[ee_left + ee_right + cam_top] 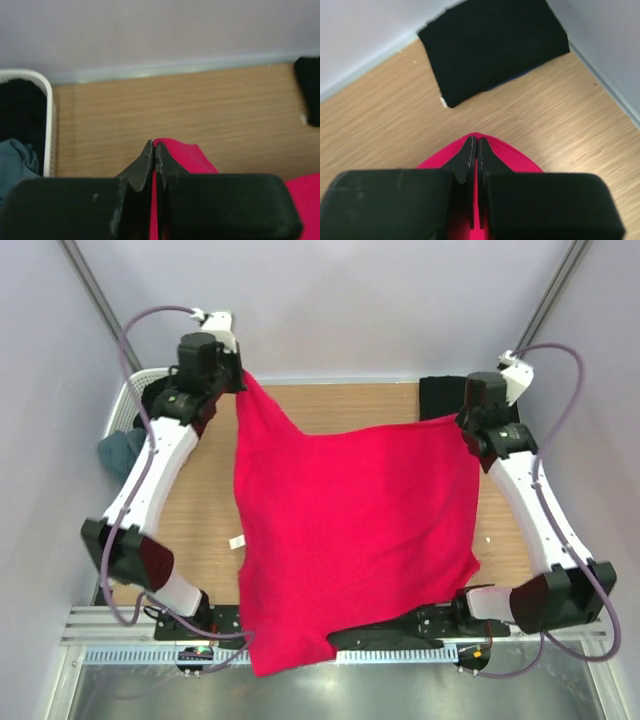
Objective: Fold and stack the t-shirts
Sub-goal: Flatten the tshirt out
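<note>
red t-shirt [350,540] hangs stretched between both arms over the table [200,530]. its far edge is lifted and its near end spills past the near table edge by the arm bases. left gripper [240,380] is pinched tight on the far-left corner of the cloth; the left wrist view shows the jaws closed with red fabric caught between them. right gripper [462,422] is likewise clamped on the far-right corner, red cloth in its closed jaws in the right wrist view. the left corner sits higher and farther back than the right, so the top edge slopes and a diagonal crease runs down from the left. a folded black shirt [440,395] lies flat at the far-right corner of the table, just behind the right gripper. the white basket [125,400] at far left holds a grey-blue shirt [120,452] and something dark. judgement: the step in hand looks like spreading the shirt flat before the first fold. to do it well, level the two corners, hold even tension across the top edge, and lay the cloth down from the near end toward the far so no air pocket forms. bring the overhanging end onto the table. avoid dragging the red cloth over the black shirt. release only once the edge lies flat.
</note>
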Controlling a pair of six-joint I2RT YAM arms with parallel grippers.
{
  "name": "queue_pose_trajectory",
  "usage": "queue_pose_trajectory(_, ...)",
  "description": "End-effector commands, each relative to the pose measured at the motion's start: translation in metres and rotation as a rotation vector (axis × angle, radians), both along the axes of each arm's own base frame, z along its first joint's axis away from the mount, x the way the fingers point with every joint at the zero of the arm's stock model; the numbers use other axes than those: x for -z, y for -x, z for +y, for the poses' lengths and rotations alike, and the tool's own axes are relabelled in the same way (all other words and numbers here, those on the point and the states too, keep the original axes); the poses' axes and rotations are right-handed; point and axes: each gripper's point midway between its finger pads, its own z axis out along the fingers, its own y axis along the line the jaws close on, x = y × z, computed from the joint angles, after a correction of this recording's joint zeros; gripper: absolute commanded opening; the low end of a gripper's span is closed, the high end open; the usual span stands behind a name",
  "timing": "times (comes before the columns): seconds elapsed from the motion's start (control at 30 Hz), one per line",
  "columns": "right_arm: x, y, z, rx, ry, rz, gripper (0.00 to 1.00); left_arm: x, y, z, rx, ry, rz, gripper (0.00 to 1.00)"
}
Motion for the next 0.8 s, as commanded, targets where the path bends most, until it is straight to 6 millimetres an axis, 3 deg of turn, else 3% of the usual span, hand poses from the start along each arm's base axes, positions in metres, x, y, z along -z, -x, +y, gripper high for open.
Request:
queue_pose_trajectory(0.0,0.004,-0.048,-0.011,0.082,-0.061,-0.210,0.01,-0.028,-0.036,-0.002,0.015,-0.001,-0.171,0.00)
queue_pose_trajectory(0.03,0.028,-0.067,-0.008,0.066,-0.071,-0.177,0.01,-0.022,-0.048,-0.004,0.031,0.004,-0.164,0.00)
queue_pose_trajectory(0.07,0.038,-0.076,-0.007,0.060,-0.081,-0.163,0.01,0.009,-0.072,-0.009,0.040,-0.006,-0.108,0.00)
queue_pose_trajectory(0.1,0.046,-0.085,-0.007,0.051,-0.086,-0.152,0.01,-0.001,-0.082,-0.010,0.056,0.000,-0.130,0.00)
queue_pose_trajectory(0.13,0.073,-0.099,-0.007,0.051,-0.087,-0.102,0.01,0.004,-0.091,-0.013,0.067,-0.001,-0.120,0.00)
queue_pose_trajectory(0.2,0.081,-0.118,-0.004,0.033,-0.100,-0.120,0.01,0.038,-0.118,-0.021,0.096,-0.010,-0.051,0.00)
queue_pose_trajectory(0.27,0.097,-0.134,-0.004,0.033,-0.095,-0.102,0.01,0.034,-0.134,-0.025,0.115,-0.017,-0.068,0.00)
queue_pose_trajectory(0.3,0.100,-0.139,-0.006,0.039,-0.085,-0.101,0.01,0.058,-0.149,-0.029,0.122,-0.035,-0.034,0.00)
queue_pose_trajectory(0.33,0.101,-0.146,-0.008,0.034,-0.067,-0.110,0.01,0.061,-0.156,-0.028,0.123,-0.041,-0.035,0.00)
queue_pose_trajectory(0.37,0.114,-0.155,-0.009,0.031,-0.052,-0.088,0.01,0.049,-0.161,-0.029,0.130,-0.040,-0.063,0.00)
queue_pose_trajectory(0.43,0.123,-0.167,-0.010,0.026,-0.039,-0.063,0.01,0.069,-0.175,-0.027,0.149,-0.001,-0.027,0.00)
queue_pose_trajectory(0.47,0.113,-0.177,-0.012,0.017,-0.022,-0.074,0.01,0.070,-0.178,-0.028,0.168,0.026,-0.029,0.00)
queue_pose_trajectory(0.5,0.130,-0.184,-0.014,0.022,-0.009,-0.035,0.01,0.073,-0.180,-0.027,0.186,0.064,-0.019,0.00)
queue_pose_trajectory(0.57,0.124,-0.195,-0.019,0.017,0.019,-0.036,0.01,0.091,-0.182,-0.030,0.214,0.068,0.010,0.00)
queue_pose_trajectory(0.6,0.133,-0.199,-0.022,0.024,0.026,-0.020,0.01,0.096,-0.180,-0.035,0.250,0.068,0.017,0.00)
queue_pose_trajectory(0.67,0.132,-0.207,-0.027,0.028,0.030,-0.027,0.01,0.098,-0.173,-0.040,0.294,0.055,0.017,0.00)
queue_pose_trajectory(0.7,0.138,-0.209,-0.033,0.043,0.029,-0.017,0.01,0.112,-0.169,-0.043,0.318,0.053,0.041,0.00)
queue_pose_trajectory(0.77,0.136,-0.215,-0.038,0.057,0.016,-0.020,0.01,0.108,-0.162,-0.045,0.364,0.019,0.012,0.00)
